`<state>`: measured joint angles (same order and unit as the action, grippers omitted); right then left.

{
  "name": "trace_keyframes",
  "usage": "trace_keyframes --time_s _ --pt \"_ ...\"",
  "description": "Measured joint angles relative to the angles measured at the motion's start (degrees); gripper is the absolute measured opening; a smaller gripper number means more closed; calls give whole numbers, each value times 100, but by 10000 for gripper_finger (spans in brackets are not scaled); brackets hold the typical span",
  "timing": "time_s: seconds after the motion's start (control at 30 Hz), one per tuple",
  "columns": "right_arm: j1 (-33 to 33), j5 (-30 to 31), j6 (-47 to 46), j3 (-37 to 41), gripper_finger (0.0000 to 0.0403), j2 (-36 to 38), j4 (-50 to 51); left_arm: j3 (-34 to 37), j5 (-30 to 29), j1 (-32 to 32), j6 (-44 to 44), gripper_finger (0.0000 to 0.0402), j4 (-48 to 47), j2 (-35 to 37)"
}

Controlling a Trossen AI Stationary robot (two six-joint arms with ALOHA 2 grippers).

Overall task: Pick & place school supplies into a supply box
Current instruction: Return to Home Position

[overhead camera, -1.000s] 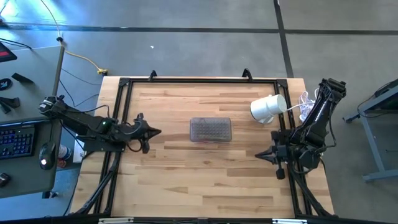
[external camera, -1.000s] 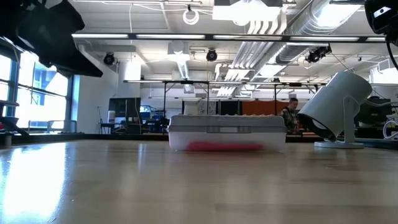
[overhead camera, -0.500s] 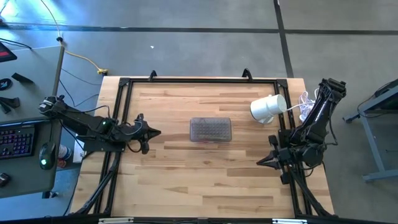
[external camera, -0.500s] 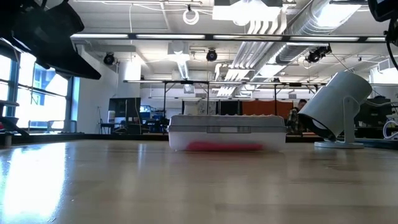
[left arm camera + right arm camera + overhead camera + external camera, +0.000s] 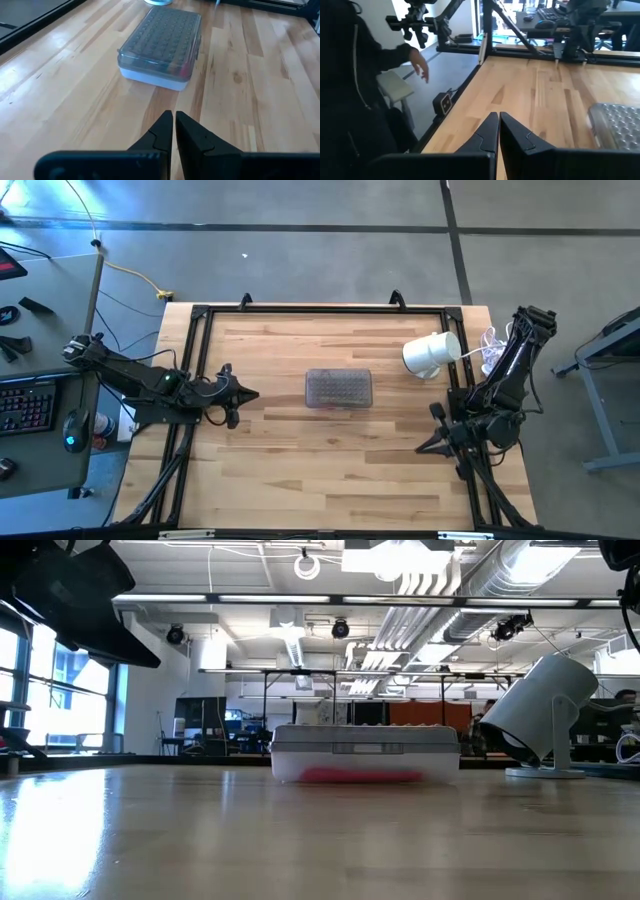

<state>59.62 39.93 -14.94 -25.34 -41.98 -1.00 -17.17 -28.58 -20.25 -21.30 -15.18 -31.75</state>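
Observation:
The supply box (image 5: 339, 388) sits in the middle of the table with its textured greyish lid down; it shows in the left wrist view too (image 5: 162, 42). Through its clear wall I see something red (image 5: 360, 776); no other school supplies show anywhere. My left gripper (image 5: 254, 393) hovers to the box's left, pointing at it, fingers slightly open and empty (image 5: 174, 114). My right gripper (image 5: 422, 448) is near the table's right edge, on the near-right side of the box, shut and empty (image 5: 499, 114).
A white cylindrical object (image 5: 430, 353) stands on the far right of the table, with a white cable bundle (image 5: 492, 340) behind it. A black frame (image 5: 200, 315) runs around the table top. A person's hand (image 5: 420, 62) and dark sleeve show beyond the table's edge.
My right gripper has moved a little toward the table's near edge and turned slightly, still shut. The left arm and the box have kept still.

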Motion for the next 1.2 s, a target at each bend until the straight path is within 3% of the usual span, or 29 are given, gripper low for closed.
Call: trace_keyframes --time_s 1.2 --pt "2 -180 0 0 0 0 0 -2 9 0 -4 57 0 0"
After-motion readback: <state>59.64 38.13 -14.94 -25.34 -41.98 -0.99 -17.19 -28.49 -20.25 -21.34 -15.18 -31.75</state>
